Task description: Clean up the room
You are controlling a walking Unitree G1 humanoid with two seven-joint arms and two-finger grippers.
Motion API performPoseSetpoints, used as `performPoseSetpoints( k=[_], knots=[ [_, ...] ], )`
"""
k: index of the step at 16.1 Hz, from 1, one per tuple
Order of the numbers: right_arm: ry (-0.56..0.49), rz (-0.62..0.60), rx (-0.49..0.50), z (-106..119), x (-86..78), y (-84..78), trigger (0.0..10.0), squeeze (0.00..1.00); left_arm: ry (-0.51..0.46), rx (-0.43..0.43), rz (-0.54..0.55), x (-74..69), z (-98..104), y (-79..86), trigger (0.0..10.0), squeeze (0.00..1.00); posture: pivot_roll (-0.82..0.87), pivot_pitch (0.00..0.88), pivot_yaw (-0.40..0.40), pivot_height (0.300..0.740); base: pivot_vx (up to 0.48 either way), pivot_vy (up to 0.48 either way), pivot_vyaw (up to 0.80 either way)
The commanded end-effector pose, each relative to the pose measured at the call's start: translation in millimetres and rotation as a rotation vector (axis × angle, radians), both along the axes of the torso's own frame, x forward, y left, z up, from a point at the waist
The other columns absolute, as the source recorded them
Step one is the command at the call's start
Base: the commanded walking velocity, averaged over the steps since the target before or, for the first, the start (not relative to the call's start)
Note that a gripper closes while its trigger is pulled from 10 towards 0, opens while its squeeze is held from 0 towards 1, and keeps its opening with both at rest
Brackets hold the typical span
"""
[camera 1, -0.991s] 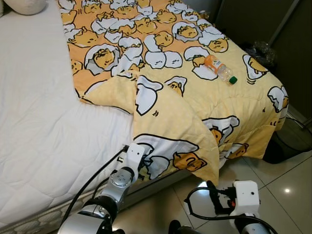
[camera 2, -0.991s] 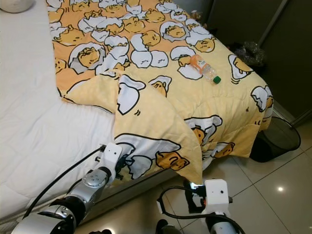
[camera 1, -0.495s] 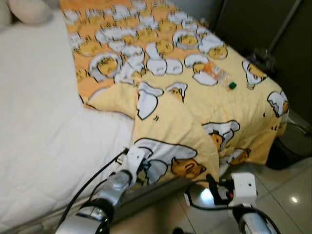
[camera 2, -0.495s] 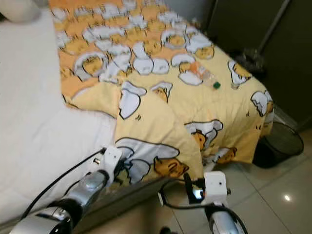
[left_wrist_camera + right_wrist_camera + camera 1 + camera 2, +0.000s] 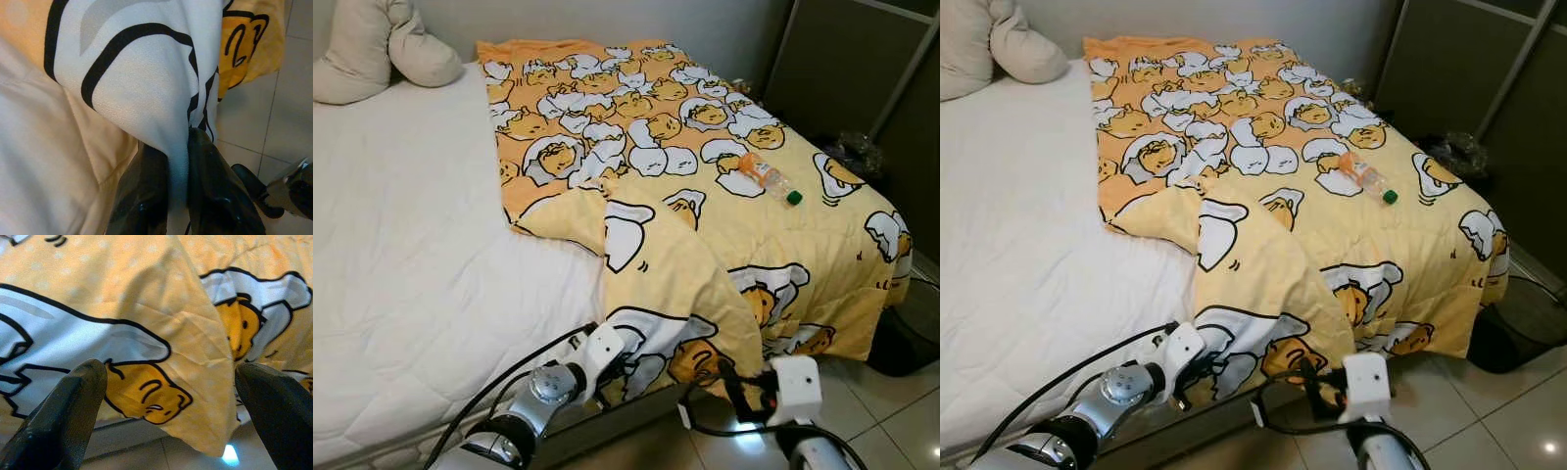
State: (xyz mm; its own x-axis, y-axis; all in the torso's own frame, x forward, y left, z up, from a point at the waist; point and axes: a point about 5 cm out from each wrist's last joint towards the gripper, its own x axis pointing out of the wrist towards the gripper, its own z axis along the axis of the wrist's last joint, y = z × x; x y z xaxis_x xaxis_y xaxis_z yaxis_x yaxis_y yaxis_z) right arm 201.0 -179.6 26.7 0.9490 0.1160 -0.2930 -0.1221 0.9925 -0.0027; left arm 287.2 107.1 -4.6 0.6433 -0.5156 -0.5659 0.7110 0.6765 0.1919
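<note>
Across a bed with a white quilted mattress [image 5: 401, 255] lies one yellow and orange blanket printed with cartoon eggs [image 5: 705, 196], covering the bed's right half, its near corner folded over and hanging off the front edge. One clear plastic bottle with an orange label and green cap [image 5: 769, 177] lies on its side on the blanket, near the far right. Two beige pillows [image 5: 382, 49] sit at the head of the bed (upper left). Down at the front edge, the left gripper [image 5: 178, 196] has its two black fingers pressed together, pinching a fold of the blanket's hanging edge. Just beside it, the right gripper [image 5: 168, 416] has its two fingers spread wide apart, facing the blanket's drooping corner above the pale tiled floor [image 5: 901, 421].
</note>
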Motion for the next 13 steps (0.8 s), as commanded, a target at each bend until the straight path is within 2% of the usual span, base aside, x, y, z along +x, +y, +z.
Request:
performPoseSetpoints(
  k=[1,3,5,9,13],
  knots=[
    [-0.009,-0.013,-0.002,0.7,0.0,-4.1,10.0,0.0,0.005,0.001,0.016,-0.4,-1.1,-0.1,10.0,0.0,-0.06,0.055,0.009,0.74,0.0,0.0,0.0],
    [-0.015,-0.031,0.009,1.1,3.4,-1.9,10.0,0.0,-0.004,-0.054,0.034,2.1,2.8,-1.9,10.0,0.0,-0.06,0.06,0.011,0.74,0.0,0.0,0.0],
    [-0.015,-0.022,0.017,0.4,3.6,2.5,10.0,0.0,-0.018,-0.054,0.036,2.6,3.8,-2.3,10.0,0.0,-0.05,0.064,0.012,0.74,0.0,0.0,0.0],
    [-0.005,-0.013,0.014,-1.6,2.3,2.3,10.0,0.0,-0.037,-0.021,0.054,2.3,2.3,0.3,10.0,0.0,-0.05,0.07,0.01,0.74,-0.378,0.0,0.0],
    [0.002,-0.009,0.007,-1.9,1.5,-0.9,10.0,0.0,0.003,-0.081,-0.027,-5.3,-0.3,-8.2,10.0,0.0,-0.05,0.078,0.008,0.74,0.0,0.0,0.0]
  ],
)
